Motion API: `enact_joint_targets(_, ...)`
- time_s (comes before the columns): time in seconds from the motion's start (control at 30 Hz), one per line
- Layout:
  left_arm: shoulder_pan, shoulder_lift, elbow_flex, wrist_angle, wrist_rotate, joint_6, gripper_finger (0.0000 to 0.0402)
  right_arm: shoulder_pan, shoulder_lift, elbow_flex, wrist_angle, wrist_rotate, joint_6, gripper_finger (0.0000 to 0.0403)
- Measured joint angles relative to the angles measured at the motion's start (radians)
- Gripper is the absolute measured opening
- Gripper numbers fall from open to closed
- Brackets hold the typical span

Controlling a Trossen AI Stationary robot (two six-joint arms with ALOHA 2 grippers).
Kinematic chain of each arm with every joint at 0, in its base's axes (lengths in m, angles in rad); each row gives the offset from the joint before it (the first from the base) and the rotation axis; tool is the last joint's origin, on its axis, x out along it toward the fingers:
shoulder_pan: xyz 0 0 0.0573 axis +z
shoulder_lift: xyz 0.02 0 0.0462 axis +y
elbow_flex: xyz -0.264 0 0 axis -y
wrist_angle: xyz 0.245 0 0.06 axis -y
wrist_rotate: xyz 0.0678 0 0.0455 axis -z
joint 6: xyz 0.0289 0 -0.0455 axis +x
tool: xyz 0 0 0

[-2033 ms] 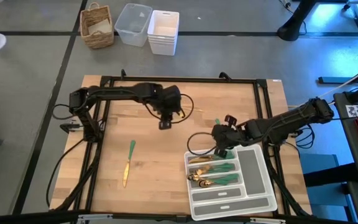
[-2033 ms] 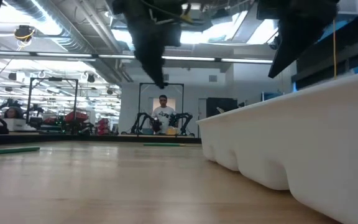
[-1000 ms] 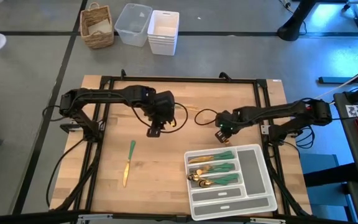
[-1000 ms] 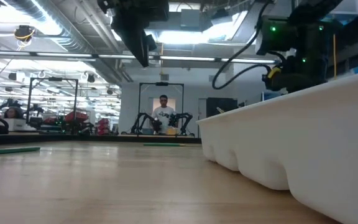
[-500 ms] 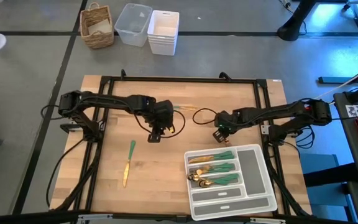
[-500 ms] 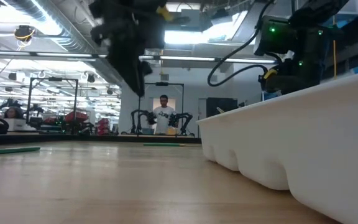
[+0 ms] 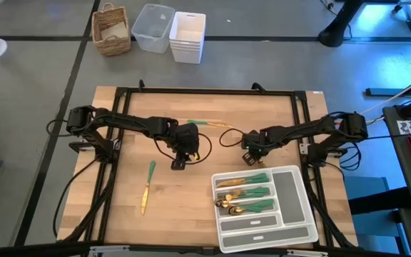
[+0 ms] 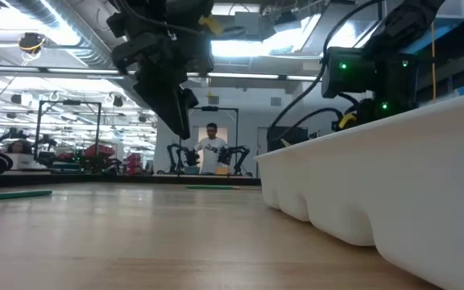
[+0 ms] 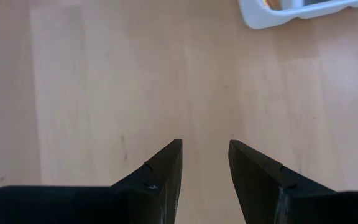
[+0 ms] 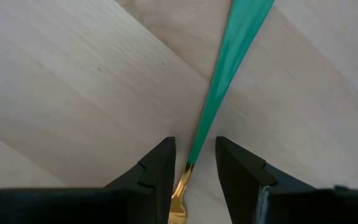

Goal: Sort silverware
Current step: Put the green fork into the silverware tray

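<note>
Room: I look across into a long hall with ceiling lights and ducts; a person (image 8: 211, 145) stands far back behind another robot rig, and more rigs line the side.
Floor: grey, beyond the far edge of my table; on it stand a wicker basket (image 7: 111, 29), a clear bin (image 7: 153, 27) and a stack of white bins (image 7: 187, 36), side by side.
Table (image 7: 170, 207): pale wood boards with a black frame around the edge; the middle is bare wood with my cables lying across it.
Tray (image 7: 296, 207): white, compartmented, at the near right corner of the table; its wall fills the right of the low view.
Silverware (image 7: 245, 198): gold heads and green handles, gathered in the tray's left compartments.
Knife (image 7: 148, 185): alone on the wood at the near left, well apart from the tray.
Fork (image 7: 207, 125): lies on the wood towards the far middle, between my two arms.
Left pincer (image 7: 178, 164): above bare wood left of centre, near the knife but not over it; my fingers (image 9: 164, 168) stand apart with nothing between them.
Right pincer (image 7: 250, 158): just beyond the middle of the tray's far edge; my fingers (image 10: 157, 168) are apart, straddling a green handle (image 10: 229, 68) that runs to a gold neck between them, not clamped on it.
</note>
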Motion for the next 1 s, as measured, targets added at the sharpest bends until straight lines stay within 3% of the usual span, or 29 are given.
enact_joint_targets(0.27,-0.057,0.0,0.0,0.017,0.0,-0.023,0.0125,-0.001,0.033,0.002,-0.002,-0.028,0.115,0.011)
enact_joint_targets(0.47,-0.106,0.0,0.0,0.033,0.0,-0.072,0.0125,-0.001,0.033,0.0,0.009,-0.031,0.267,0.0062)
enact_joint_targets(0.7,-0.174,0.0,0.0,0.162,-0.001,-0.07,0.0125,-0.001,0.033,-0.002,0.052,-0.042,0.437,0.0011)
enact_joint_targets(1.0,-0.254,0.0,0.0,0.225,-0.002,0.025,0.0125,-0.001,0.034,-0.002,0.062,-0.047,0.689,0.0017)
